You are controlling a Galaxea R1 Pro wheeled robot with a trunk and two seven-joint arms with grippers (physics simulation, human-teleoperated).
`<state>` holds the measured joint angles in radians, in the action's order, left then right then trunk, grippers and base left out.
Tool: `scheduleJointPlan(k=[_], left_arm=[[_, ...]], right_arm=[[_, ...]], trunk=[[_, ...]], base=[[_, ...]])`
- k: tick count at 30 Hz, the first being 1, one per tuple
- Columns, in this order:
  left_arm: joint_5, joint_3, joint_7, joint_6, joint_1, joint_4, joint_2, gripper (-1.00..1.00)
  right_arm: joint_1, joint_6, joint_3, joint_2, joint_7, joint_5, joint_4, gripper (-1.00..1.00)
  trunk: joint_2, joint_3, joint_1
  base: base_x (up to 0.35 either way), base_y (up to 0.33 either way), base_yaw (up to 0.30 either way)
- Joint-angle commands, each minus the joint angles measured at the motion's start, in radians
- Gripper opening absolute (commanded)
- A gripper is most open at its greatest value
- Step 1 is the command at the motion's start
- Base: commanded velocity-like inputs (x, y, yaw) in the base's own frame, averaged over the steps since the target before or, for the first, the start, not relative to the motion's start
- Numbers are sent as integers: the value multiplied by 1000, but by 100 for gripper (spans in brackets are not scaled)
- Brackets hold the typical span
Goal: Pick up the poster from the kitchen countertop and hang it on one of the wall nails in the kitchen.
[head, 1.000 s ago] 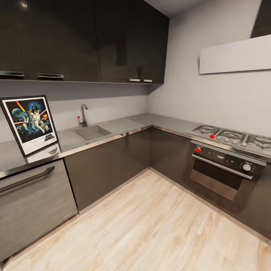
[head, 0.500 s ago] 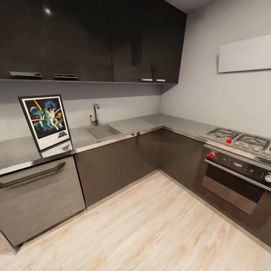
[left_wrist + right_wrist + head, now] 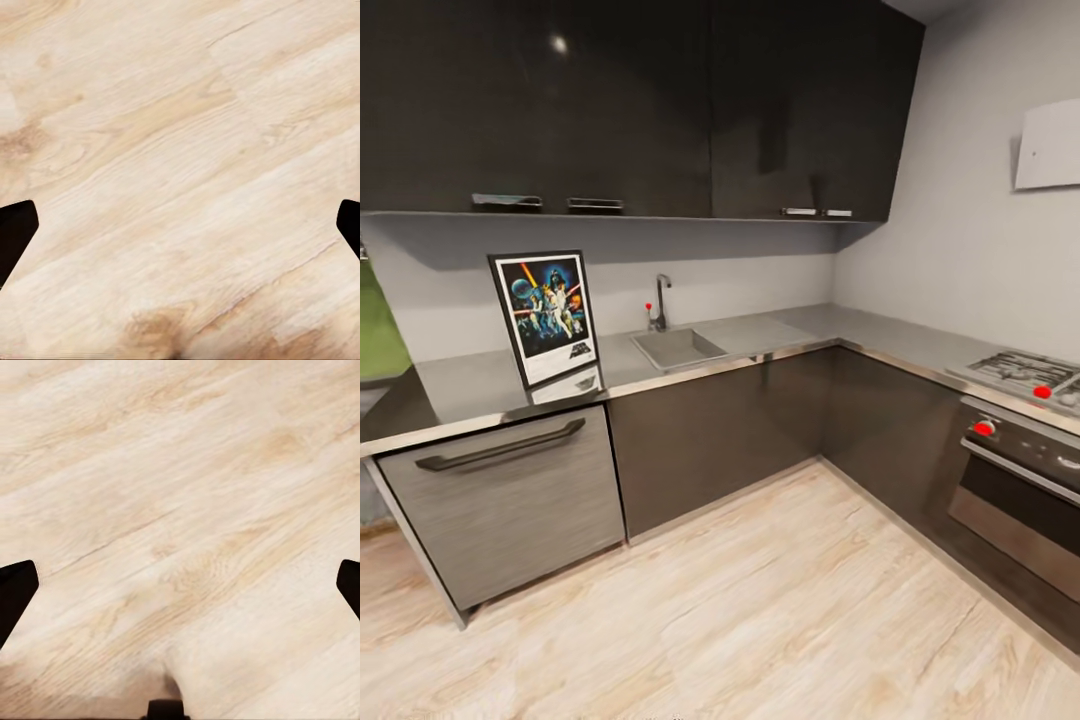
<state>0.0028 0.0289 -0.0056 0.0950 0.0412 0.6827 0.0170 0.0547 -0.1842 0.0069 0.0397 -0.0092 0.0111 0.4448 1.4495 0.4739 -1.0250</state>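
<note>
Head view: against the picture of a second ago, the whole kitchen sits further right in the frame, so the camera has swung left; nothing on the bench itself has moved. The poster [image 3: 547,317] now sits nearer the middle, standing upright on the kitchen countertop [image 3: 470,385] near its front edge, left of the sink [image 3: 678,348] and above a grey drawer front [image 3: 510,500]. I judge the robot is lining up its approach, with the pickup not begun.

Left wrist view: the left pincer [image 3: 180,232] is spread wide, dark fingertips at either edge, empty over the wooden floor [image 3: 180,150].

Right wrist view: the right pincer [image 3: 180,592] is likewise wide apart and empty above floorboards, so both hang well apart from the poster.
</note>
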Motion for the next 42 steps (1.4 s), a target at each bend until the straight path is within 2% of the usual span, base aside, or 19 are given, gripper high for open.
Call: scheduleJointPlan(k=[1, 42], left_arm=[[0, 1, -1, 2, 0, 1, 0, 100], [0, 2, -1, 2, 0, 1, 0, 100]], right_arm=[[1, -3, 1, 0, -1, 1, -1, 100], [1, -2, 1, 1, 1, 1, 0, 100]], trunk=[[0, 1, 0], [0, 1, 0]], base=[[0, 0, 280], [0, 0, 277]])
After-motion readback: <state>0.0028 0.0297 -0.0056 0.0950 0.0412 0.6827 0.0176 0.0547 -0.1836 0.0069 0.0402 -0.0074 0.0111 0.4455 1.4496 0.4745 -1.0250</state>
